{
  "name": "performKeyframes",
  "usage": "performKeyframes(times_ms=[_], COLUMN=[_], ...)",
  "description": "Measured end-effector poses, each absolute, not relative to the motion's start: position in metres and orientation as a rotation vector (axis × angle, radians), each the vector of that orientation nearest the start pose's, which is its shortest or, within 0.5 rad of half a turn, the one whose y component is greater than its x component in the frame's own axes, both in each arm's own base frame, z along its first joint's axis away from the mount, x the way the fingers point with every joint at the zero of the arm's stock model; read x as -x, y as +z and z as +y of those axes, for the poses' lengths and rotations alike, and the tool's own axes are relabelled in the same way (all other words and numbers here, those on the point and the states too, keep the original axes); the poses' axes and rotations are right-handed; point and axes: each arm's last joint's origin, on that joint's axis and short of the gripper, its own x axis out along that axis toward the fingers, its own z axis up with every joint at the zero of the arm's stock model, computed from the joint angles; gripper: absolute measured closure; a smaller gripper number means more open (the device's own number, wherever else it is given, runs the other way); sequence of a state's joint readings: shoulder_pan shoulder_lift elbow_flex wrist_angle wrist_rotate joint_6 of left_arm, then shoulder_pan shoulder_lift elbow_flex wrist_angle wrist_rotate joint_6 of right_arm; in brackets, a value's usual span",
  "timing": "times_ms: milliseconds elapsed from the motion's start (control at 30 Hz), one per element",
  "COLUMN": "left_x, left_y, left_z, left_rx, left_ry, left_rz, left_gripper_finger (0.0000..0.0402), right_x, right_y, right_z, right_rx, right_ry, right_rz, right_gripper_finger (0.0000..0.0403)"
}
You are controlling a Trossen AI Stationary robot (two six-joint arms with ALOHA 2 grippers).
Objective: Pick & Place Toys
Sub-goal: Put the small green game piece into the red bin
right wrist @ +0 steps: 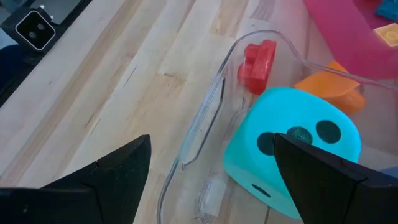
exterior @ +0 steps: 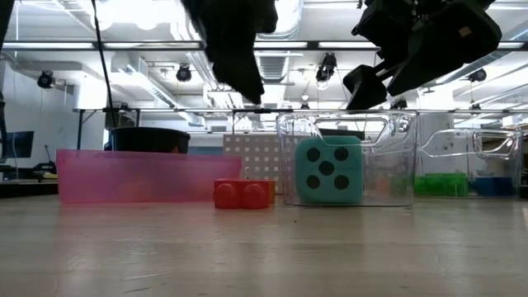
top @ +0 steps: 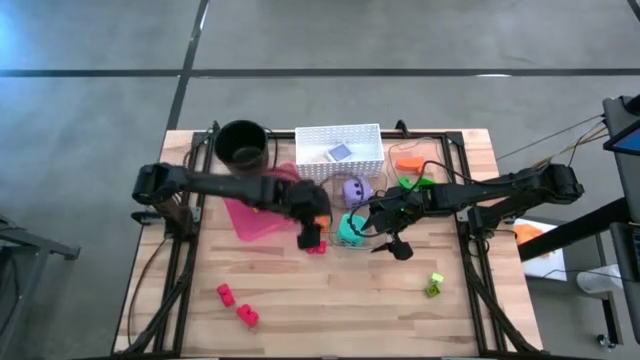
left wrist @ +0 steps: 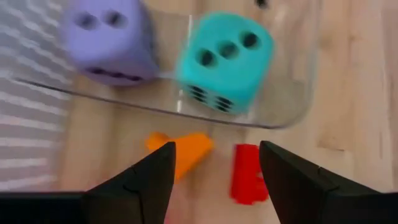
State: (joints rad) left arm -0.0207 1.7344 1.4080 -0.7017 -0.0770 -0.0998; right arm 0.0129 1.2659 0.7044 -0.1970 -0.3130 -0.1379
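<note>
Left gripper (left wrist: 214, 163) over the middle of the desk, fingers (left wrist: 146, 177) spread apart with nothing between them, hovering well above an orange brick (left wrist: 186, 151) and a red brick (left wrist: 248, 173) lying side by side on the wood, neither one touched. Just beyond those bricks, against the curved wall of a clear plastic bin (left wrist: 292, 106), a teal die (left wrist: 225, 61) inside with a purple die (left wrist: 112, 38) next to it. Right gripper (right wrist: 211, 168) raised beside the same bin, fingers (right wrist: 323, 171) wide apart and empty, teal die below and ahead of them, not in contact. Seen level across the desk: red brick and orange brick close together, just in front of the pink tray (exterior: 132, 176), teal die behind the clear wall to their side. Two more red bricks (top: 236, 305) near the desk's front left corner, a yellow-green brick (top: 434, 285) toward the front right, green pieces (top: 412, 182) and an orange piece (top: 408, 162) toward the back right. White perforated basket (top: 338, 150) at the back edge with a small card (top: 340, 153) in it, black round pot (top: 241, 143) at its left. Desk (top: 330, 310) of pale wood planks; grey floor around it; beyond, a workshop with ceiling lights, pipes and racks. No readable writing or labels anywhere.
</note>
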Motion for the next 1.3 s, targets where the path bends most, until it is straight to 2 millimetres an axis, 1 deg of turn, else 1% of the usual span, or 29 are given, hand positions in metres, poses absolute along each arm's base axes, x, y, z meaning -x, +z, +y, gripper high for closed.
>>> performKeyframes(times_ms=[133, 267, 433, 567, 767, 1033, 1167, 1300], left_x=[-0.360, -0.351, -0.345, -0.339, -0.332, -0.334, -0.334, -0.334], left_y=[0.225, 0.195, 0.172, 0.160, 0.150, 0.151, 0.151, 0.151], left_z=[-0.026, -0.032, -0.031, -0.030, -0.029, -0.029, -0.029, -0.029], left_rx=[0.086, 0.095, 0.127, 0.136, 0.139, 0.143, 0.143, 0.143], left_ry=[0.088, 0.078, 0.085, 0.087, 0.094, 0.092, 0.092, 0.093], left_rz=[0.991, 0.978, 0.911, 0.892, 0.923, 0.900, 0.900, 0.900], left_gripper_finger=[0.0170, 0.0170, 0.0170, 0.0170, 0.0170, 0.0170, 0.0170, 0.0170], right_x=[-0.249, -0.249, -0.249, -0.249, -0.249, -0.251, -0.254, -0.252], right_y=[0.210, 0.210, 0.210, 0.210, 0.210, 0.213, 0.225, 0.237], right_z=[0.012, 0.012, 0.012, 0.012, 0.013, 0.013, 0.016, 0.031], right_rx=[0.016, 0.016, 0.016, -0.005, -0.040, -0.048, -0.112, -0.108], right_ry=[0.361, 0.361, 0.361, 0.353, 0.343, 0.339, 0.325, 0.375], right_rz=[0.730, 0.730, 0.729, 0.732, 0.739, 0.706, 0.722, 0.809], right_gripper_finger=[0.0070, 0.0070, 0.0070, 0.0070, 0.0070, 0.0070, 0.0070, 0.0070])
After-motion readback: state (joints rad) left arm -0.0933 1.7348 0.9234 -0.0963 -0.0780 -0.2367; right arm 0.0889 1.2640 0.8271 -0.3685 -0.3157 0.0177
